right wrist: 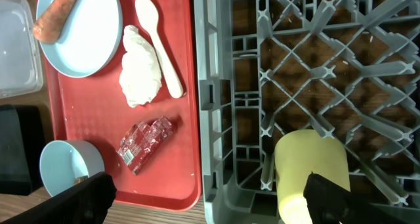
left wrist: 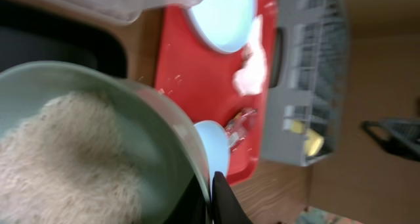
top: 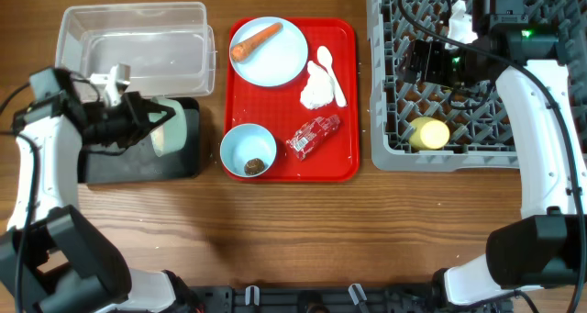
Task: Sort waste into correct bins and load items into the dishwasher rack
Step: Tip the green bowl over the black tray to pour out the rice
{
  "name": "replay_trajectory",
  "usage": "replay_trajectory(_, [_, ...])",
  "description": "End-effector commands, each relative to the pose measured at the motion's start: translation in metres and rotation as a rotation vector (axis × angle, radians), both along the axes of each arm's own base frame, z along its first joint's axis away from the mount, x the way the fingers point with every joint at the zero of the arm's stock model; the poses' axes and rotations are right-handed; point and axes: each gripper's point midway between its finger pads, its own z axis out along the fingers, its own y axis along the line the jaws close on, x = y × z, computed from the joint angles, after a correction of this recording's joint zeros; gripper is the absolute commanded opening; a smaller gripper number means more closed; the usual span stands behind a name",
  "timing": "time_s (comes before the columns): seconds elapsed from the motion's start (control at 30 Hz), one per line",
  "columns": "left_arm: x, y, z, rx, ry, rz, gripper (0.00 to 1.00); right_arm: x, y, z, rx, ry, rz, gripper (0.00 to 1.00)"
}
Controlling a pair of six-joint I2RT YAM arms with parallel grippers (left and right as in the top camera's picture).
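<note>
Nearest us on the flat red plastic tray (top: 280, 106) stands a small pale blue round bowl (top: 240, 143) with brown food scraps (top: 254, 166) in it, and just beside it lies the small red-and-clear plastic wrapper (top: 313, 135). To the left, the left gripper (top: 156, 120) is clamped on the rim of a second small pale bowl (top: 171, 129), tipped above the shallow black rectangular tray (top: 138, 169); the wrist view shows white rice grains (left wrist: 59, 158) heaped inside the bowl. Gripper and arm cover part of that tray, so we cannot tell what lies in it. To the right, a small yellow plastic cup (top: 428, 133) stands upright near the front edge of the large grey plastic grid rack (top: 381, 120). The right gripper (top: 424, 63) hangs above the rack, jaws spread wide, holding nothing; its arm hides part of the rack's far side. Farther along the red tray we see a crumpled white napkin (top: 315, 91) with a white plastic spoon (top: 331, 74) just beside it, then the pale blue round plate (top: 280, 61) carrying an orange carrot (top: 257, 39). Farthest, the clear plastic rectangular tub (top: 138, 47) sits behind the black tray.
</note>
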Motion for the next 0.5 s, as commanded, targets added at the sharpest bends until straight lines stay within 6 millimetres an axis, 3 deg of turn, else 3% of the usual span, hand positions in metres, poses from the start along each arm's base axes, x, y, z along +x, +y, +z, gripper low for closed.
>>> replay_trajectory(0.0, [-0.003, 0.011, 0.02, -0.193, -0.174, 0.008, 0.04, -0.001, -0.002, 0.009, -0.022, -0.03, 0.008, 0.96])
replay_trajectory(0.13, [-0.004, 0.021, 0.018, -0.354, -0.217, 0.052, 0.04, -0.002, -0.002, 0.008, -0.022, -0.029, 0.008, 0.96])
replay_trajectory(0.27, [-0.002, 0.021, 0.001, -0.433, -0.186, 0.062, 0.04, -0.001, -0.002, 0.009, -0.022, -0.031, 0.008, 0.96])
replay_trajectory(0.37, [0.002, 0.021, 0.012, -0.581, -0.236, 0.062, 0.04, -0.002, -0.002, 0.008, -0.024, -0.03, 0.013, 0.96])
replay_trajectory(0.47, [0.001, 0.021, 0.011, -0.608, -0.214, 0.072, 0.04, -0.002, -0.002, 0.008, -0.031, -0.035, 0.031, 0.97])
